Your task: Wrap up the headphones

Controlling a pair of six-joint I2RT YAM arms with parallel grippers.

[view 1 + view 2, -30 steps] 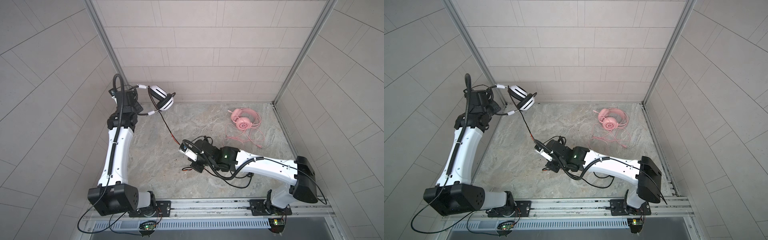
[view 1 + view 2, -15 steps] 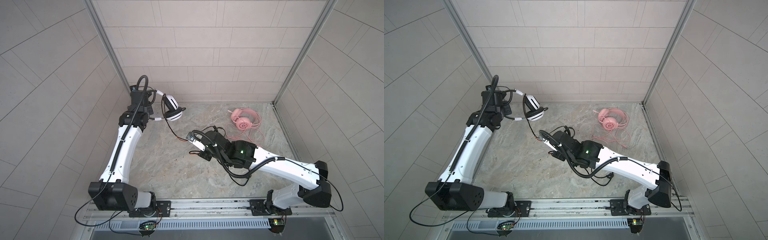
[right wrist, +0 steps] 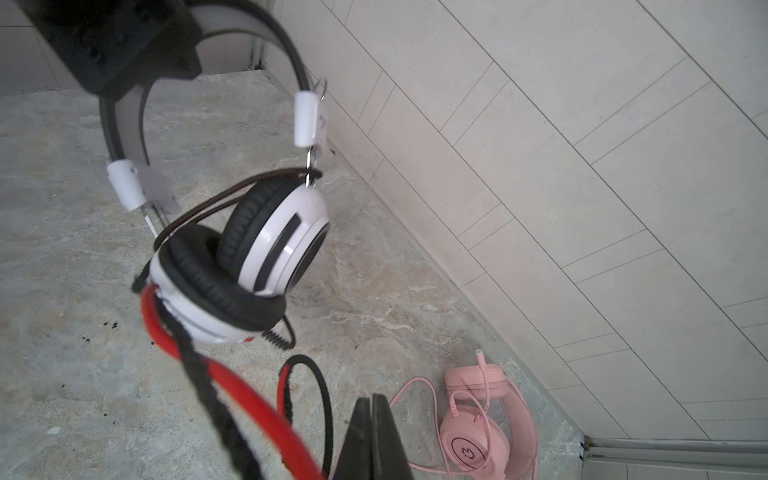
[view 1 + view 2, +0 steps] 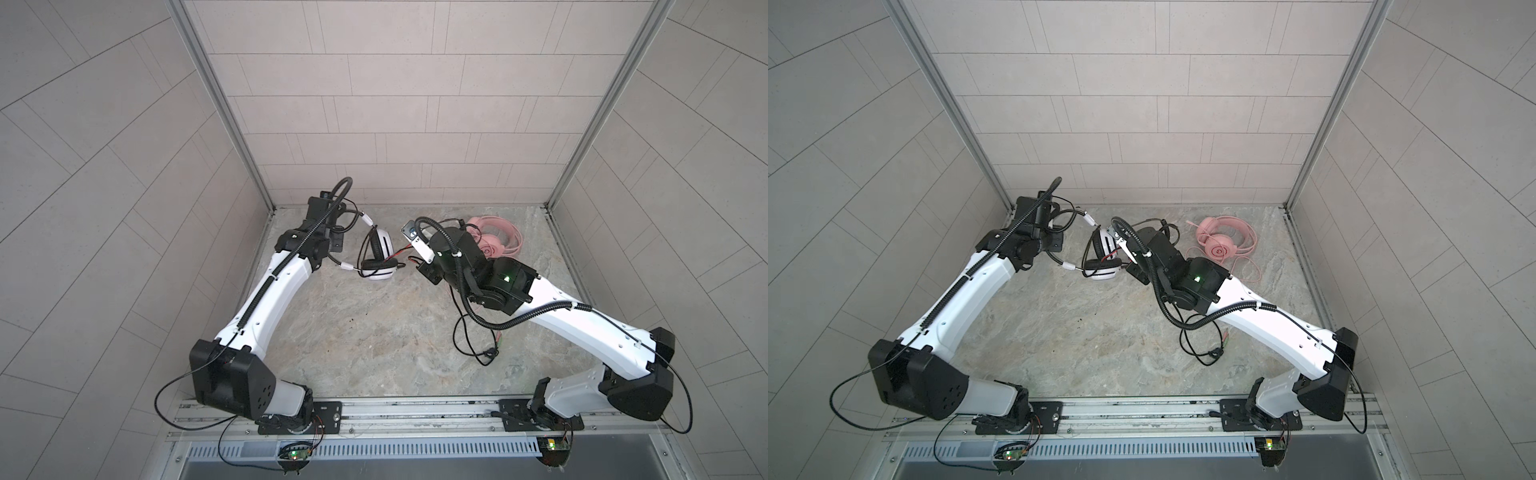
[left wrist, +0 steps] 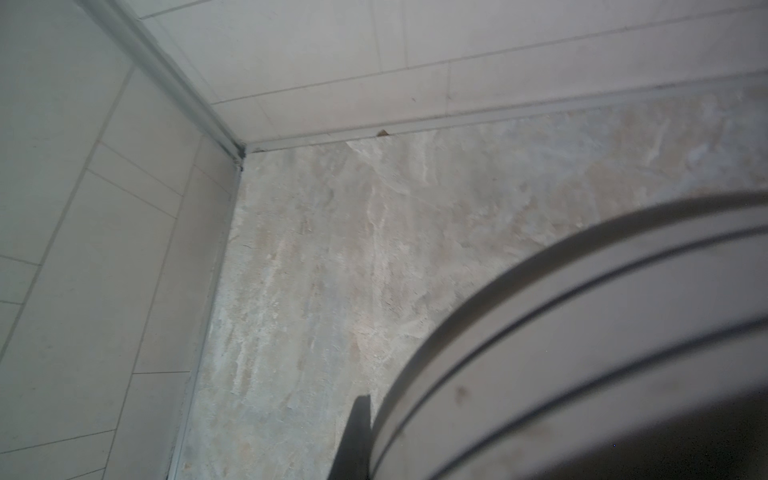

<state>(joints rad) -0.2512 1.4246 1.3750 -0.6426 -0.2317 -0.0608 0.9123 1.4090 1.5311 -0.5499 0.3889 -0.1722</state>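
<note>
The white-and-black headphones (image 4: 376, 272) (image 4: 1102, 272) (image 3: 274, 237) hang above the floor at the back, left of centre. My left gripper (image 4: 338, 239) is shut on their headband (image 5: 582, 332), which fills the lower right of the left wrist view beside one dark finger (image 5: 356, 440). Their black-and-red cable (image 3: 232, 386) runs from the lower earcup to my right gripper (image 3: 372, 409) (image 4: 415, 259), which is shut on it just right of the earcups. The tips are pressed together. The pink headphones (image 4: 496, 245) (image 4: 1223, 245) (image 3: 478, 440) lie on the floor at the back right, behind my right wrist.
The slack of the black-and-red cable (image 4: 478, 340) loops on the floor under my right forearm and ends in plugs (image 4: 1225, 336). The pink cable (image 4: 1246, 266) trails in front of the pink headset. Tiled walls close in the back and both sides.
My left arm carried the white-and-black headphones right and lower. My right arm swung with the cable from the front middle up to the back, close to the earcups, shortening the stretch of cable between them.
</note>
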